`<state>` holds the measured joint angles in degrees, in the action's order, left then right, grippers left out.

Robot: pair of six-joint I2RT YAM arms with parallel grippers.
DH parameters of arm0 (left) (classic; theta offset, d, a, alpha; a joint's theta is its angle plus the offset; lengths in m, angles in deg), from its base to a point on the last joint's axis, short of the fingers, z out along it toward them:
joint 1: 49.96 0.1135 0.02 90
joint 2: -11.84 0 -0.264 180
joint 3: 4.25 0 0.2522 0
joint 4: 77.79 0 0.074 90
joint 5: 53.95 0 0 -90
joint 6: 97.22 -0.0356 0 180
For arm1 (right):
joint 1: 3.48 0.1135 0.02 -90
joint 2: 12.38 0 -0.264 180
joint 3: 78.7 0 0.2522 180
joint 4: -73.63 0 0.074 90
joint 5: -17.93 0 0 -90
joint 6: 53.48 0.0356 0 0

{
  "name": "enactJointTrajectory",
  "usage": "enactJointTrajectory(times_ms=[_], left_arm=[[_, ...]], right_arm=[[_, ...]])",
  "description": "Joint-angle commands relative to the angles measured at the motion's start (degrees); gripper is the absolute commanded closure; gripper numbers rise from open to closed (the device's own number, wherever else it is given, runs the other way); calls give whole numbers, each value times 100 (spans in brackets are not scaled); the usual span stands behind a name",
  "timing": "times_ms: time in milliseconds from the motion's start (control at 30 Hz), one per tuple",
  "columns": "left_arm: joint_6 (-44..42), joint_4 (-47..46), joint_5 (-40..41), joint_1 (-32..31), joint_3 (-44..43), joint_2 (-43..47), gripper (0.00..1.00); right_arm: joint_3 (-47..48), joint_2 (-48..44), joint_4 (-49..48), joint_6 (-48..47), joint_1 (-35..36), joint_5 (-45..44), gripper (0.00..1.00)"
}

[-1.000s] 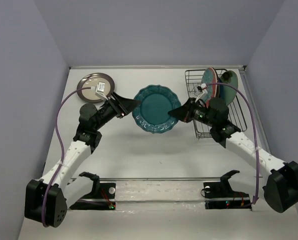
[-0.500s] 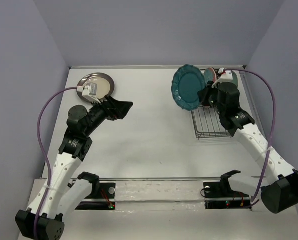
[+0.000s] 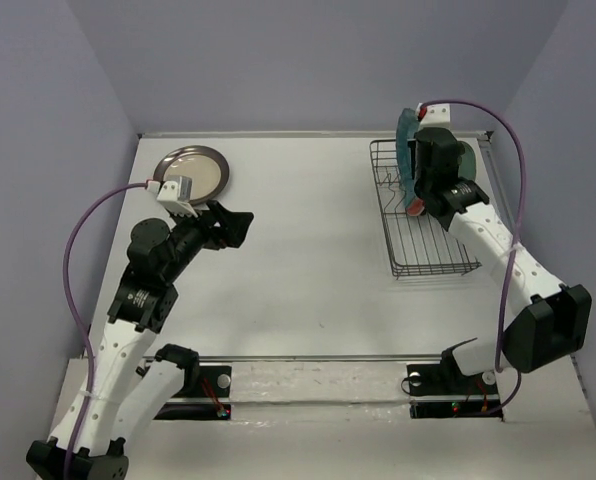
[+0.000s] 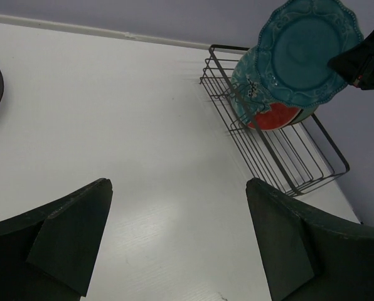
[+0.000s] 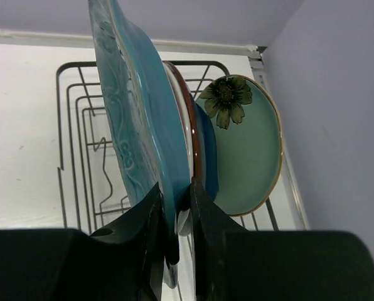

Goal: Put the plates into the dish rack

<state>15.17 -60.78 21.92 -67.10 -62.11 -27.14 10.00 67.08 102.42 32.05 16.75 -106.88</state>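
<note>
Firmly clenched, my right pincer (image 5: 177, 207) grips the near rim of the scalloped plate (image 5: 133, 113) and holds it on edge above the far end of the rack (image 3: 433, 262). Close against its right face stands the red plate (image 5: 189, 106), then the blue plate (image 5: 207, 153), with the mint plate (image 5: 250, 150) rightmost. My left pincer (image 4: 177, 185) is released and carries nothing, hanging over the tabletop (image 3: 308, 280) well left of the rack. Beyond it, the cream plate (image 3: 191, 172) lies flat in the far left corner.
</note>
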Motion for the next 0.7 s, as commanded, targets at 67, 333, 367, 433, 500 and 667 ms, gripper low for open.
enactJointTrajectory(times_ms=[67,333,367,433,500,667], left_arm=[[-209,-96,112,10,-64,180,1],[-209,-87,121,10,-55,198,1],[-209,-87,130,10,-55,189,1],[-209,-87,130,18,-46,180,1],[-209,-87,147,10,-46,172,1],[-191,-96,165,10,-29,136,1]], right_arm=[[698,323,-984,-511,16,-773,93],[584,676,-1116,-555,16,-817,93],[557,693,-1116,-546,16,-817,93],[470,781,-1151,-529,16,-835,93],[399,860,-1169,-494,16,-791,93],[232,1027,-1230,-345,-37,-720,93]])
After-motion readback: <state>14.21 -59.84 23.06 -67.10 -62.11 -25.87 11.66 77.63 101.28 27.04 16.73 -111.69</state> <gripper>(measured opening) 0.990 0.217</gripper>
